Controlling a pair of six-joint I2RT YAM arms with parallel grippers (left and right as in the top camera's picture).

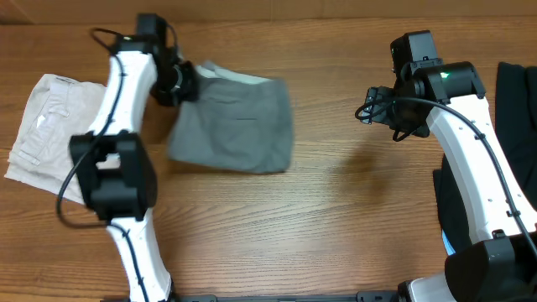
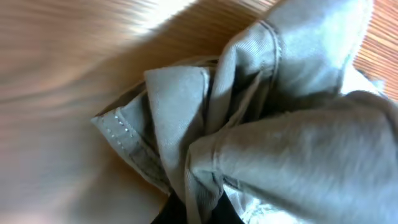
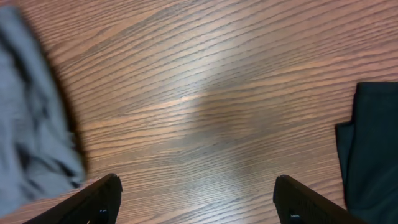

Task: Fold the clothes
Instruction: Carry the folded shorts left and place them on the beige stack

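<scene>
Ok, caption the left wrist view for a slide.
Grey shorts bunched into folds close to the lens, stitched hem showing, blurred wooden table behind.

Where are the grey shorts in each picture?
Overhead: the plain grey thin-fabric shorts lie at the upper left of middle.
Left wrist: the shorts fill the middle and right, bunched up close.
Right wrist: the shorts show blurred at the left edge.
Shared landmark: the brown wood-grain table, seen in all three.

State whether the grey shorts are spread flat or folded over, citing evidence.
Folded over: the grey shorts form a compact block overhead, and the left tool pinches bunched layers at one corner.
</scene>
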